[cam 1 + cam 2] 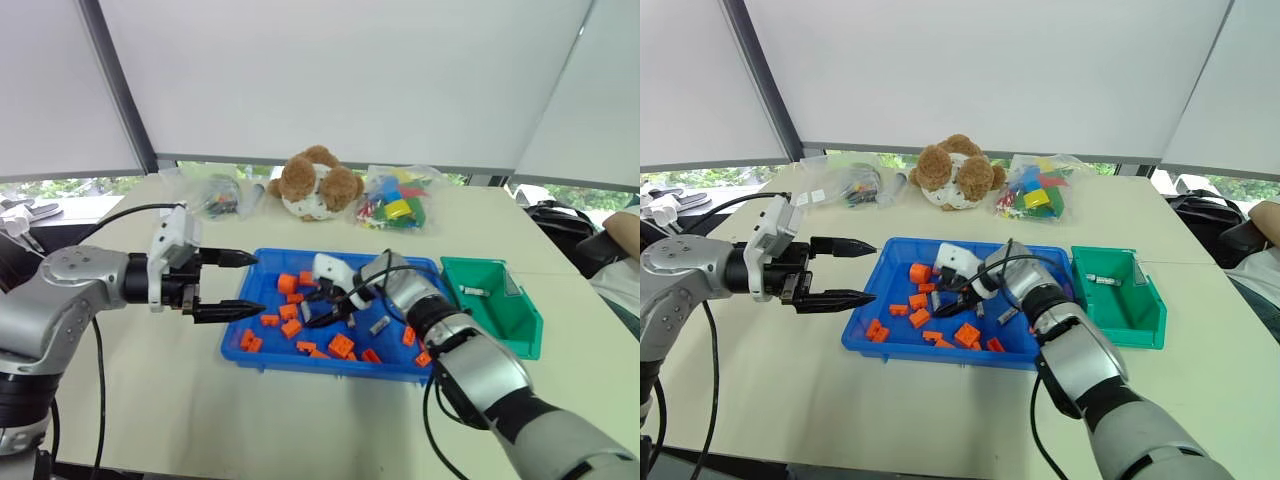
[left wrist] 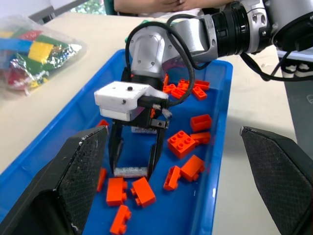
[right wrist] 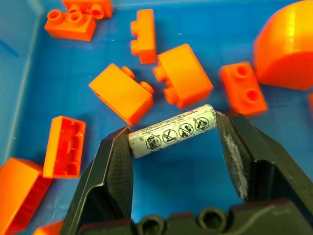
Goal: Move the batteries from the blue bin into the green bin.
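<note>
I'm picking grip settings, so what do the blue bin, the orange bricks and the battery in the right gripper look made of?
The blue bin: seemingly glossy moulded plastic, with light glare on its floor. The orange bricks: smooth hard plastic by the look, with moulded studs. The battery, clamped end to end in the right gripper: likely metal under a pale printed wrap bearing symbols.

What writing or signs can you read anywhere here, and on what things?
No words or numbers can be read.
The battery held end to end between the right gripper fingers: a row of small round warning pictograms and a line of fine print above them, too small to read.
The bag of coloured blocks on the table: no legible print.
The battery in the green bin: too small to tell.
</note>
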Available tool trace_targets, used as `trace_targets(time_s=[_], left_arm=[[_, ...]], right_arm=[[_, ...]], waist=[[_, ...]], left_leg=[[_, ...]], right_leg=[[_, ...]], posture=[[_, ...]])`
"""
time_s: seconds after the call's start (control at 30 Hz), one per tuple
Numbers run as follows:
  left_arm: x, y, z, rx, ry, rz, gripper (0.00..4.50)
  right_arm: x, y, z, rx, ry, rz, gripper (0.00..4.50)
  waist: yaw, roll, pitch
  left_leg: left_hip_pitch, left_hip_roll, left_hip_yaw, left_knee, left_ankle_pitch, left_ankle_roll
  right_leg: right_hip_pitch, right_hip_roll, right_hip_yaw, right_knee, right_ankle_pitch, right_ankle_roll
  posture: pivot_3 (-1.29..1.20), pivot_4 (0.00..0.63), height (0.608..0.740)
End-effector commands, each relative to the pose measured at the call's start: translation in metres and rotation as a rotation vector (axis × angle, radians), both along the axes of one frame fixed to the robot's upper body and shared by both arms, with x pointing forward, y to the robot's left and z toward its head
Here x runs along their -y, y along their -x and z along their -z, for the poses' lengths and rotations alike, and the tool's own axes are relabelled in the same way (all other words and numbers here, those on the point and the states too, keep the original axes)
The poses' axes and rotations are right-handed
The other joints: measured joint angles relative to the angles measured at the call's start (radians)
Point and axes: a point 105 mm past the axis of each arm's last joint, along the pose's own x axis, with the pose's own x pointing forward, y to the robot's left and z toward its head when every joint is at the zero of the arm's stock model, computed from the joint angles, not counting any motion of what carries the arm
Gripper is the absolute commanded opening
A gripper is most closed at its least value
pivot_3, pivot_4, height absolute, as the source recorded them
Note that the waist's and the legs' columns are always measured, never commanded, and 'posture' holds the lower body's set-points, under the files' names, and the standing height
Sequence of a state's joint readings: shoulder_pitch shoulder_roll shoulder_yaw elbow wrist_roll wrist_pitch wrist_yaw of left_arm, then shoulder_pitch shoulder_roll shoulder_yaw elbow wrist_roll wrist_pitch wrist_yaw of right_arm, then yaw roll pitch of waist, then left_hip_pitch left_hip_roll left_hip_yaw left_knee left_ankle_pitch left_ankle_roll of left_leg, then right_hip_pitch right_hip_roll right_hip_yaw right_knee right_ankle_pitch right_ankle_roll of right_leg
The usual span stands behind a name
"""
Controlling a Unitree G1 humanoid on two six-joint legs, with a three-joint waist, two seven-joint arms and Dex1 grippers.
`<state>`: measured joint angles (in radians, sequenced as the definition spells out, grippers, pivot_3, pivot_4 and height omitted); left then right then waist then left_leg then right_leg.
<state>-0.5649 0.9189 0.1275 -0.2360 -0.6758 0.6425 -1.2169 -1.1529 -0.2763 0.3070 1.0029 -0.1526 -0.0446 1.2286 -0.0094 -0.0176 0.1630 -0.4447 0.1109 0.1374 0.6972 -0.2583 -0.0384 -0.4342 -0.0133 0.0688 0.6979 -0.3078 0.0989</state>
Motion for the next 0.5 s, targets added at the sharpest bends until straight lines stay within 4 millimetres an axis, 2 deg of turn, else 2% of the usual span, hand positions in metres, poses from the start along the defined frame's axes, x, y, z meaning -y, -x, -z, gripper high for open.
trace_targets(time_s=[0.03, 0.1, 0.2, 0.33, 0.4, 0.5], left_arm=[[0.002, 0.001, -0.006, 0.040, -0.002, 0.008, 4.50], [0.004, 0.001, -0.004, 0.037, 0.002, 0.012, 4.50], [0.005, -0.001, -0.002, 0.033, 0.007, 0.022, 4.50], [0.008, -0.004, 0.001, 0.023, 0.010, 0.049, 4.50], [0.011, -0.006, 0.002, 0.022, 0.012, 0.066, 4.50], [0.015, -0.010, 0.004, 0.020, 0.012, 0.093, 4.50]], right_arm=[[0.038, 0.001, -0.055, 0.111, -0.124, 0.073, 2.16], [0.068, 0.010, -0.071, 0.140, -0.147, 0.154, 2.16], [0.117, 0.022, -0.091, 0.155, -0.178, 0.373, 2.16], [0.188, 0.031, -0.098, 0.205, -0.123, 0.718, 2.16], [0.210, 0.037, -0.096, 0.209, -0.096, 0.830, 2.16], [0.228, 0.043, -0.086, 0.188, -0.075, 0.924, 2.16]], waist=[[0.003, 0.000, 0.000], [0.002, 0.000, 0.000], [-0.003, 0.000, 0.000], [-0.006, 0.000, 0.000], [-0.006, 0.000, 0.000], [-0.007, 0.000, 0.000]], left_leg=[[0.000, 0.000, 0.000, 0.000, 0.000, 0.000], [0.000, 0.000, 0.000, 0.000, 0.000, 0.000], [0.000, 0.000, 0.000, -0.001, 0.000, 0.000], [0.001, 0.000, 0.001, -0.001, 0.000, 0.000], [0.001, 0.000, 0.001, -0.001, 0.000, 0.000], [0.001, 0.000, 0.002, -0.001, 0.000, 0.001]], right_leg=[[0.000, -0.001, 0.000, 0.000, 0.000, 0.000], [0.000, -0.001, 0.000, 0.000, 0.000, 0.000], [0.000, -0.001, 0.000, 0.000, 0.000, 0.000], [-0.001, 0.000, 0.000, 0.000, -0.002, -0.003], [-0.001, 0.000, 0.000, 0.000, -0.003, -0.003], [-0.001, 0.000, 0.001, 0.000, -0.003, -0.003]], posture=[[0.00, 0.150, 0.704], [0.00, 0.150, 0.704], [0.00, 0.150, 0.704], [0.00, 0.150, 0.704], [0.00, 0.150, 0.704], [0.00, 0.150, 0.704]])
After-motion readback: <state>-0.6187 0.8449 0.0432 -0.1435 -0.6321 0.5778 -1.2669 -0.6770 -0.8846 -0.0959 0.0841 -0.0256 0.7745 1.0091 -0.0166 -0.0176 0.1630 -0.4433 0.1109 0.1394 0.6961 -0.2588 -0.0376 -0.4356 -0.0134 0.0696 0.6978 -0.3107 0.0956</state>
